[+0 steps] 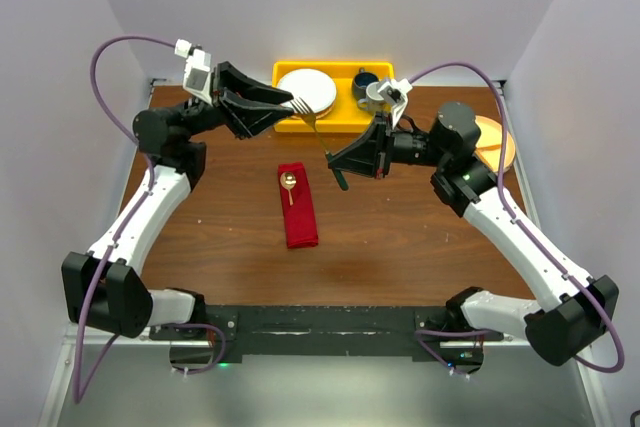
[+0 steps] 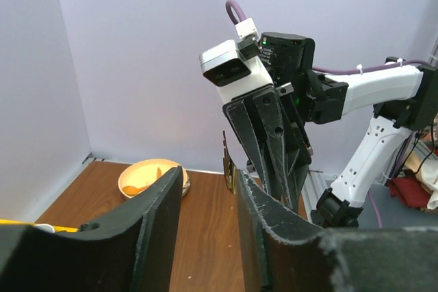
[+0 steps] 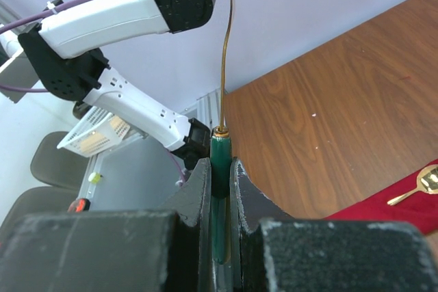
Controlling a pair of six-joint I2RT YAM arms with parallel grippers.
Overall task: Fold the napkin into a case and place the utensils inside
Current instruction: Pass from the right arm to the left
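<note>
Jaws of the left pincer point(image 1: 288, 105) are partly open. The pointy end of the fork point(image 1: 318, 137) sits between them, not pinched yet. The fork is long and thin and slants down to the right. Below it lies the red case point(image 1: 300, 215), long end pointing away, with the spoon point(image 1: 288, 183) at its top end. The right pincer point(image 3: 221, 172) is shut tight on the fork's green handle. I think it is nearer the case, which lies down and left of it.

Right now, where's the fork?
Top view: the fork is mid-air just in front of the yellow tray, handle in the right gripper, tines at the left gripper.
</note>
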